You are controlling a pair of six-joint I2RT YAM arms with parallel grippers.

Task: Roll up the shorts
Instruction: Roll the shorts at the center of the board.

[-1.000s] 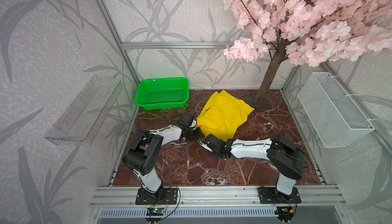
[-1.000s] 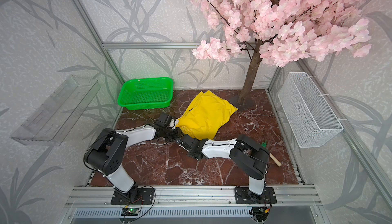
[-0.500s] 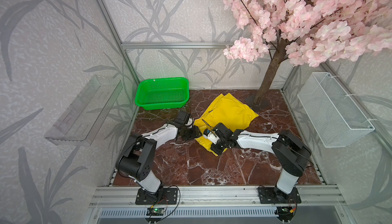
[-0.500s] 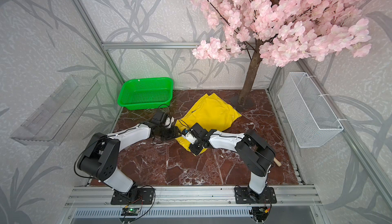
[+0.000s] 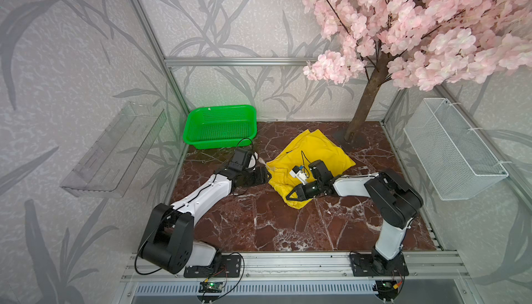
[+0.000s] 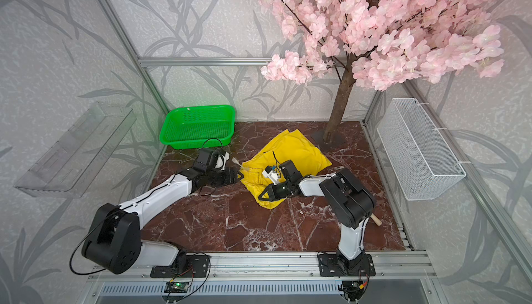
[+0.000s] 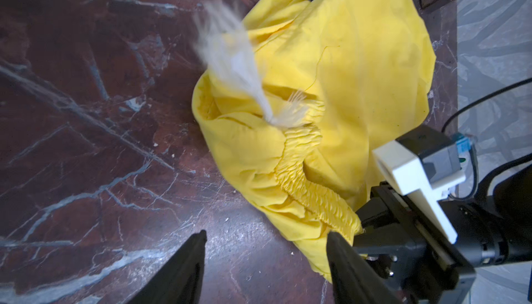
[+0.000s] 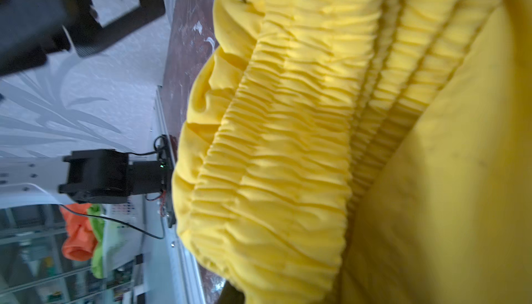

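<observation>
Now that my left pincer (image 7: 266, 235) has opened off the shorts (image 5: 316, 150), my right pincer (image 5: 293, 195) alone pinches the first fold.

This is a robotics lab cell dressed as a stage set: an aluminium frame (image 5: 230, 61) carries leaf-patterned wall panels (image 5: 72, 57) around a marble-look worktop (image 5: 259, 224), with an artificial blossom tree (image 5: 368, 98) in one corner. Two white-and-black arms (image 5: 201, 199) are bolted to a slotted rail (image 5: 288, 265), just above a bare circuit board (image 5: 211, 286) with a lit green lamp.
</observation>
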